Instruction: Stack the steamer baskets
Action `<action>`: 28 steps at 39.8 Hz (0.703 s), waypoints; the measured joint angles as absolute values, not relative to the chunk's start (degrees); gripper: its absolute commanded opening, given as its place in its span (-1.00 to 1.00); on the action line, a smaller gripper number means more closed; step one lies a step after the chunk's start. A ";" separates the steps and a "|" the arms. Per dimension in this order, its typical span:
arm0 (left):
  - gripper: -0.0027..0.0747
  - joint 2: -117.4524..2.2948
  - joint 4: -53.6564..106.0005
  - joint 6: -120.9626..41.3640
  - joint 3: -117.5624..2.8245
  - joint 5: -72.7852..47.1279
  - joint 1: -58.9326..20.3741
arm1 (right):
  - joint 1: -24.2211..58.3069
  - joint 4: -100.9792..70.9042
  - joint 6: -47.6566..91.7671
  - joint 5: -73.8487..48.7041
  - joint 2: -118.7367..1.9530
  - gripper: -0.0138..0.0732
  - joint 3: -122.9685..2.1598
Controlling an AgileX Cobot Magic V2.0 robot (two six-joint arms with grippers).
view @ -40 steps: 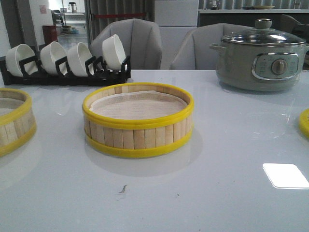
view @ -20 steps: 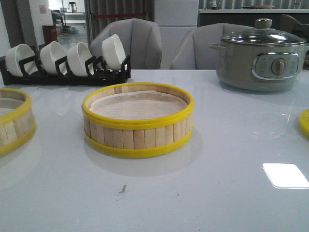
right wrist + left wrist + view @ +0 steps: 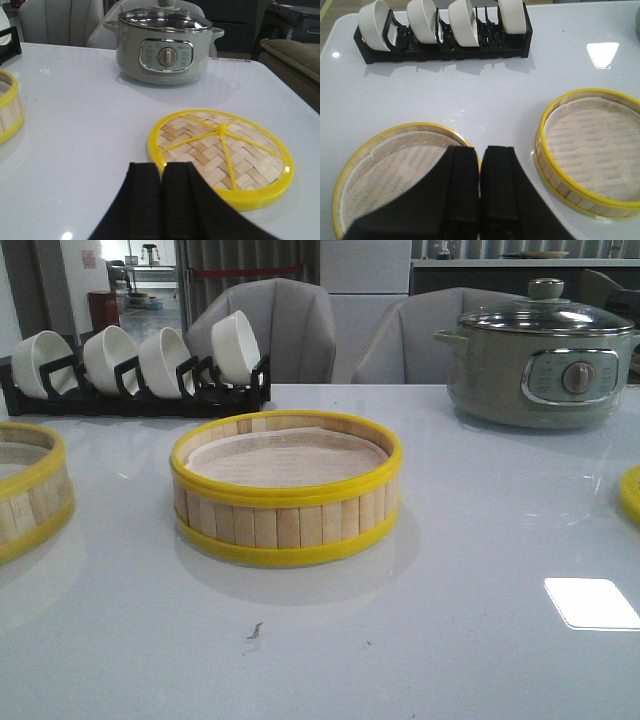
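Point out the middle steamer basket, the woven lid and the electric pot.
middle steamer basket (image 3: pixel 285 523), front view, slatted front wall
woven lid (image 3: pixel 220 156), right wrist view, woven top
electric pot (image 3: pixel 540 365), front view, control panel side

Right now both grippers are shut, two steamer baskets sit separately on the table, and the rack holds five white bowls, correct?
Not quite: the rack holds four white bowls, as the left wrist view shows. The left gripper and right gripper are shut, and the two steamer baskets sit apart.

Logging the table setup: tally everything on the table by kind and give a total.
Steamer baskets: 2, centre and left
Woven lid: 1
Electric pot: 1
Bowl rack: 1
White bowls: 4
Total: 9
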State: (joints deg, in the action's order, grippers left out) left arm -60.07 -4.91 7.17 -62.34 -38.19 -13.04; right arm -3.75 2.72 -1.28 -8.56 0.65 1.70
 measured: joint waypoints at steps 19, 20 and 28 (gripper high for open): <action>-0.70 -60.29 -5.19 7.05 -62.34 -38.38 -13.04 | -3.75 2.72 -1.28 -8.40 0.65 -0.64 1.70; -0.70 -60.29 -5.19 7.05 -62.34 -38.38 -13.04 | -3.75 2.72 -1.28 -7.81 0.65 -0.64 1.73; -0.70 -60.29 -5.19 7.05 -62.34 -38.99 -13.04 | -3.75 0.00 -5.26 3.06 0.65 -0.64 1.73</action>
State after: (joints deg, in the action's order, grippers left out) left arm -60.29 -5.19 7.05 -62.34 -38.99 -13.04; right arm -3.75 0.00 -5.26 3.06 0.65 1.73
